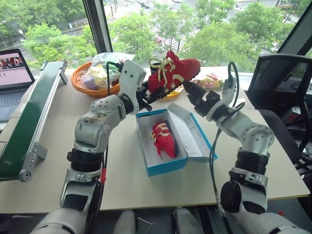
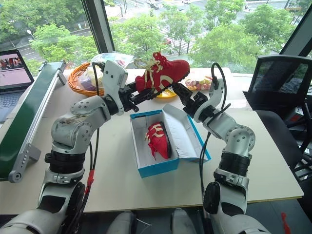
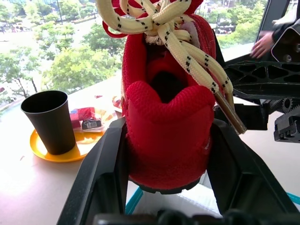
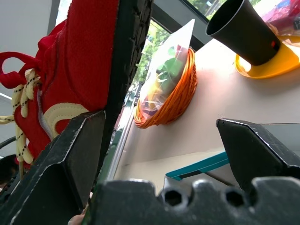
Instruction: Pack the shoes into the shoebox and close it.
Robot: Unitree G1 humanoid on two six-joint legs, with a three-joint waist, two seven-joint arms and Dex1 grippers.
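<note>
Sunlit trees are filling the window behind a beige worktop (image 1: 146, 195). Left end effector (image 1: 155, 95) is pinching one red shoe (image 1: 175, 72) by its heel, holding it in the air above the open blue shoebox (image 1: 168, 163). Second red shoe (image 1: 165, 139) is lying inside that box. Right end effector (image 1: 192, 92) is hanging spread wide just beside the raised shoe's sole.

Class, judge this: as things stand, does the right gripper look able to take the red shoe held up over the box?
Probably yes: the right gripper is open beside the raised shoe, with nothing between them, though the left gripper grips its heel.
</note>
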